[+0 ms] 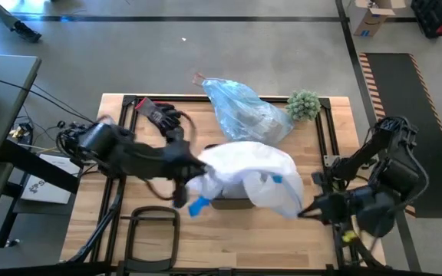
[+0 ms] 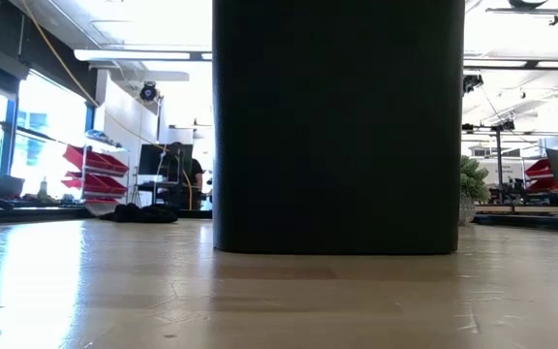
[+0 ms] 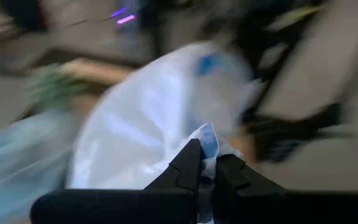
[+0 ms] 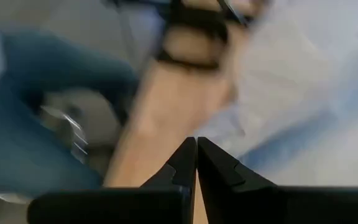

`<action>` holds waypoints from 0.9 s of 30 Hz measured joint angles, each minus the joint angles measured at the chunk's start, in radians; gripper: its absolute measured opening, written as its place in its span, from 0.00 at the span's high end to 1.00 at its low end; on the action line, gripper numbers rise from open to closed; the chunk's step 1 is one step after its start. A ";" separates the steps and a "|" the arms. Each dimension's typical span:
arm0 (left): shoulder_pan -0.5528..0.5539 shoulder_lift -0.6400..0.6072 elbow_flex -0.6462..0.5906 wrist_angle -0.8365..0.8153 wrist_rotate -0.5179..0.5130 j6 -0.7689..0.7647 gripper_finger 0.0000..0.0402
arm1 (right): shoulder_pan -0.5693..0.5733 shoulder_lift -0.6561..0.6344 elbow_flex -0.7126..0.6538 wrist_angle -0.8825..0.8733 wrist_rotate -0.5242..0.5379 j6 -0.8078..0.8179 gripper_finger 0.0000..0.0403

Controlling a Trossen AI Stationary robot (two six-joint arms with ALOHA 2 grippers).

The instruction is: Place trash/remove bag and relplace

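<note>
Spreading the white bag [image 1: 252, 172] evenly over the dark bin [image 2: 337, 126] at counter [image 1: 229, 245] centre calls for slow, level pulls. At eight o'clock, the left hand [image 3: 207, 171] is clamped on the bag's edge; at four o'clock, the right hand [image 4: 196, 163] is closed, pinching the bag too. Farther off, at twelve o'clock, lies the light-blue bag [image 1: 240, 107], beside the plant [image 1: 303, 104].

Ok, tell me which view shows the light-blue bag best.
The high view: the light-blue bag lies whole at the table's far edge, beside the small green plant. The left wrist view catches only a pale blue smear of it at the picture's edge. The low view is blocked by a black bin; the right wrist view is unclear.
</note>
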 joint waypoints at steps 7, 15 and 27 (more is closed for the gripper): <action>-0.023 -0.076 0.000 0.020 0.004 -0.016 1.00 | -0.030 -0.136 -0.274 0.495 -0.150 -0.218 1.00; 0.050 -0.079 -0.082 -0.386 -0.213 -0.269 1.00 | -0.130 -0.270 -0.606 0.553 -0.135 -0.079 1.00; 0.211 -0.079 -0.411 -0.297 -0.347 -0.197 1.00 | -0.213 -0.370 -0.739 0.537 0.068 0.076 1.00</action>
